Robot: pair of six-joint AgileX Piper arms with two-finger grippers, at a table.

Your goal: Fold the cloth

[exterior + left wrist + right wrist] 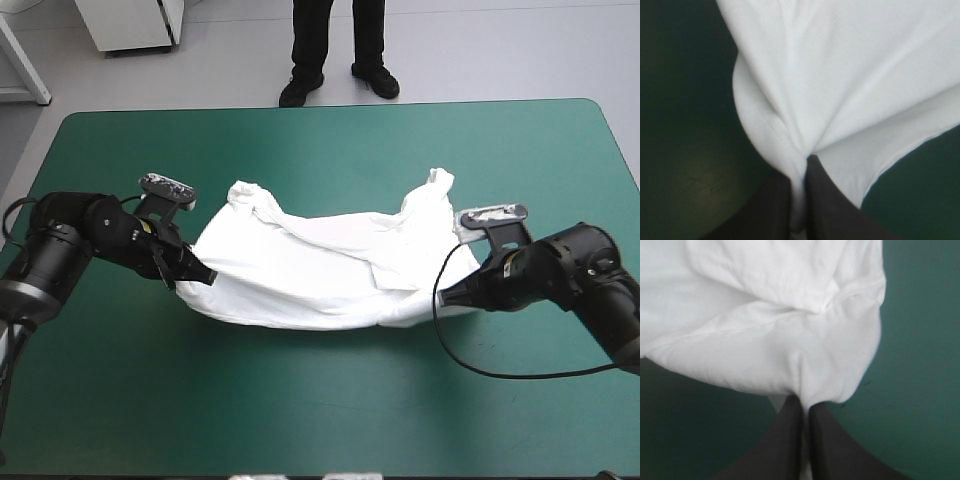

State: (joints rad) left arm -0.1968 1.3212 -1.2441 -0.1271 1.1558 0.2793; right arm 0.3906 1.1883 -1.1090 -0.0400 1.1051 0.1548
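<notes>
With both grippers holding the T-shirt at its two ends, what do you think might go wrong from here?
The left gripper and the right gripper each pinch only a narrow bit of the T-shirt at its edge, so a hard pull may slip it free. The T-shirt lies wrinkled, with bunched parts toward the table's far side, so folding now would likely trap creases. Its middle appears to rest on the teal-green cover, so dragging may bunch it further.
</notes>
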